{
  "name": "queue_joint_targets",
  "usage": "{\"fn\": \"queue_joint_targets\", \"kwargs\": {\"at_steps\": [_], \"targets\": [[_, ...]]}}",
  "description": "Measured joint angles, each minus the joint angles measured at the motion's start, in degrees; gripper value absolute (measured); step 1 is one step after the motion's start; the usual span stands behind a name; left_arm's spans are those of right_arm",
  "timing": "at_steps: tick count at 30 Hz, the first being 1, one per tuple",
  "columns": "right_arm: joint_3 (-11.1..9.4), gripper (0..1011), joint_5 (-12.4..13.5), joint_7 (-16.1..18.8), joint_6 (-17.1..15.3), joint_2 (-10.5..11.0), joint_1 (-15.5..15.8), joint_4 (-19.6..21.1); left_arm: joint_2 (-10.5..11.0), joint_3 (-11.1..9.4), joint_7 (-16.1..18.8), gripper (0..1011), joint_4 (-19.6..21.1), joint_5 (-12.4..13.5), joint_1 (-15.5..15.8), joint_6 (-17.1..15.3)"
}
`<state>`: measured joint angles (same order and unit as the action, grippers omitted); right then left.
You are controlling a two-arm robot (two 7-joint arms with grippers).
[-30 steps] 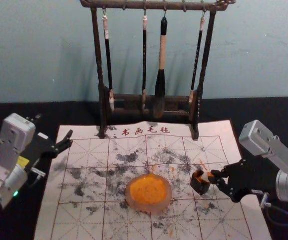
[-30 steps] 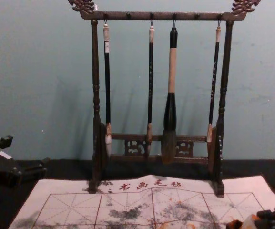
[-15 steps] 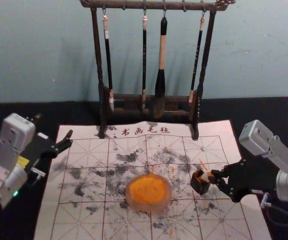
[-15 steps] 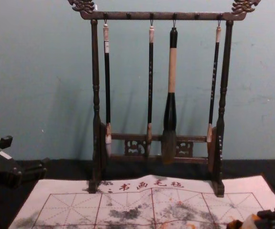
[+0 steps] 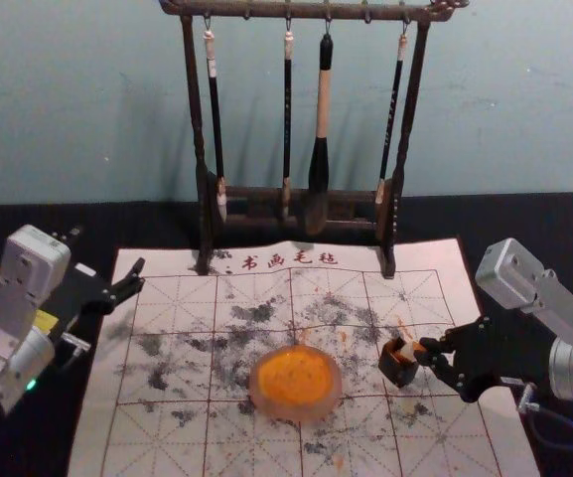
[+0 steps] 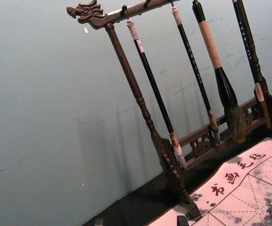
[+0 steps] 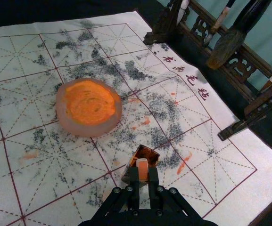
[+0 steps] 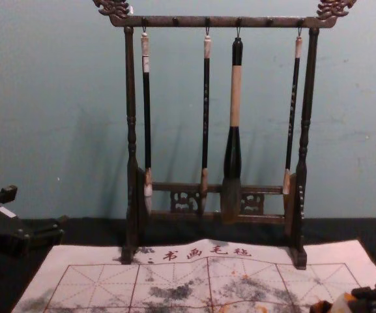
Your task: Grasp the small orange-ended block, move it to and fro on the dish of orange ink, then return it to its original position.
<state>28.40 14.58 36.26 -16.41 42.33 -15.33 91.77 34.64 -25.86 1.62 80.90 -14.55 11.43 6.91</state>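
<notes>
In the head view, the right gripper (image 5: 421, 350) reached in from the right side of the frame, its jaws clenched on the small orange-ended block (image 5: 407, 351), right of centre in the lower half. The block was at the opening of a small dark box (image 5: 397, 372); how deep it sat could not be told. The right wrist view showed the gripper's jaws pressed against two opposite sides of the block, its pale orange end between them and the box around or just beneath it. Orange stains marked the inside of the box.

The round dish (image 5: 300, 411) of orange ink (image 5: 294, 376) lay at lower centre, just left of the box and apart from it. Both rested on the white calligraphy mat (image 5: 152, 442), which was ruled with red grid lines and marked with grey-black smudges and a few orange streaks. Four characters ran along its far edge.

The left gripper (image 5: 108, 249) was parked at middle left, near the mat's upper left corner, its jaws released and well apart, holding nothing.

A dark wooden brush rack (image 5: 246, 9) stood upright at upper centre, its feet on the mat's far edge. From its bar hung three slim brushes (image 5: 287, 109) and one thick brush (image 5: 323, 104) with a pale middle section, tips downward, in front of a blue-grey wall (image 5: 58, 109).
</notes>
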Motion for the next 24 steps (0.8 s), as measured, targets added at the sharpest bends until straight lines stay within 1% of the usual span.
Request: {"fn": "queue_joint_targets", "kwargs": {"at_steps": [3, 8, 9, 10, 13, 14, 15, 18, 21, 23, 24], "targets": [[0.0, 97, 0.0, 0.0, 0.0, 0.0, 0.0, 0.0, 0.0, 0.0, 0.0, 1001, 0.0, 0.0, 0.0, 0.0], [0.0, 227, 0.0, 0.0, 0.0, 0.0, 0.0, 0.0, 0.0, 0.0, 0.0, 1001, 0.0, 0.0, 0.0, 0.0], [0.0, 266, 0.0, 0.0, 0.0, 0.0, 0.0, 0.0, 0.0, 0.0, 0.0, 1001, 0.0, 0.0, 0.0, 0.0], [0.0, 280, 0.0, 0.0, 0.0, 0.0, 0.0, 0.0, 0.0, 0.0, 0.0, 1001, 0.0, 0.0, 0.0, 0.0], [0.0, 403, 0.0, 0.0, 0.0, 0.0, 0.0, 0.0, 0.0, 0.0, 0.0, 1001, 0.0, 0.0, 0.0, 0.0], [0.0, 420, 0.0, 0.0, 0.1, 0.0, 0.0, 0.0, 0.0, 0.0, 0.0, 1001, 0.0, 0.0, 0.0, 0.0], [0.0, 466, 0.0, 0.0, 0.1, 0.0, 0.0, 0.0, 0.0, 0.0, 0.0, 1001, 0.0, 0.0, 0.0, 0.0], [0.0, 534, 0.0, 0.0, 0.1, 0.0, 0.0, 0.0, 0.0, 0.0, 0.0, 1001, 0.0, 0.0, 0.0, 0.0], [0.0, 647, 0.0, 0.0, 0.1, 0.0, 0.0, 0.0, 0.0, 0.0, 0.0, 1001, 0.0, 0.0, 0.0, 0.0], [0.0, 683, 0.0, 0.0, 0.1, 0.0, 0.0, 0.0, 0.0, 0.0, 0.0, 1001, 0.0, 0.0, 0.0, 0.0], [0.0, 736, 0.0, 0.0, 0.1, 0.0, 0.0, 0.0, 0.0, 0.0, 0.0, 1001, 0.0, 0.0, 0.0, 0.0]]}}
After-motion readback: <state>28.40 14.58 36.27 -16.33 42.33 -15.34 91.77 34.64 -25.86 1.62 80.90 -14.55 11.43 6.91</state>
